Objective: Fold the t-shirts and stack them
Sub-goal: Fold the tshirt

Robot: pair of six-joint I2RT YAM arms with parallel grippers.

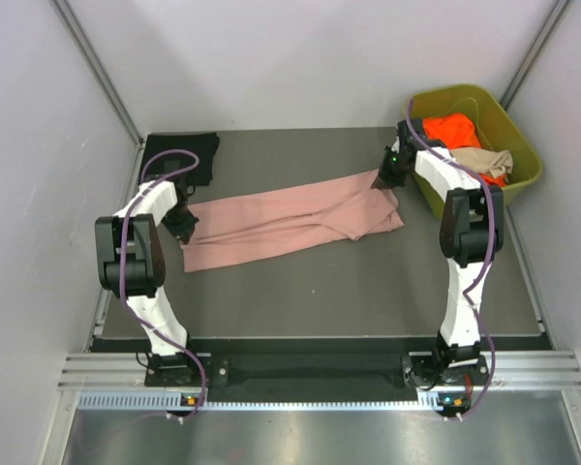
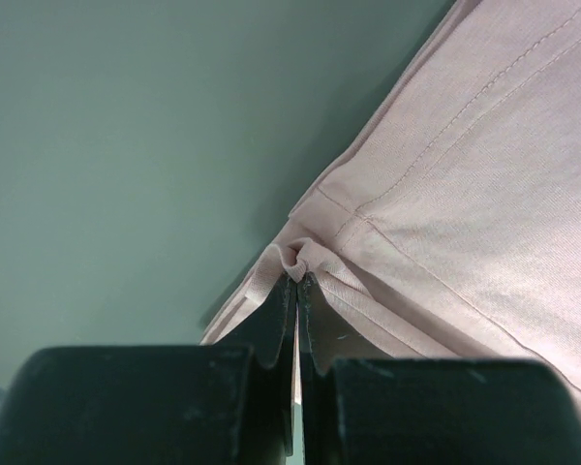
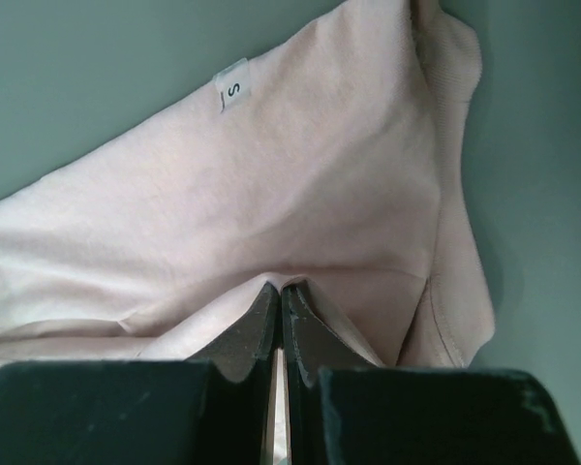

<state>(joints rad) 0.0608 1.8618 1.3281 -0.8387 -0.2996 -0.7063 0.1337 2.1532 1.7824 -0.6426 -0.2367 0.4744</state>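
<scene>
Both ends of the pink shirt (image 1: 290,221), stretched across the middle of the counter (image 1: 368,291), are what we are pinching, left tool (image 2: 297,281) and right tool (image 3: 279,288) each clamped tight on cloth, and we are judging that matched, level lifting keeps the fold square.

A lab test cell: white panels (image 1: 320,58) enclosing a grey table (image 1: 320,291).
</scene>
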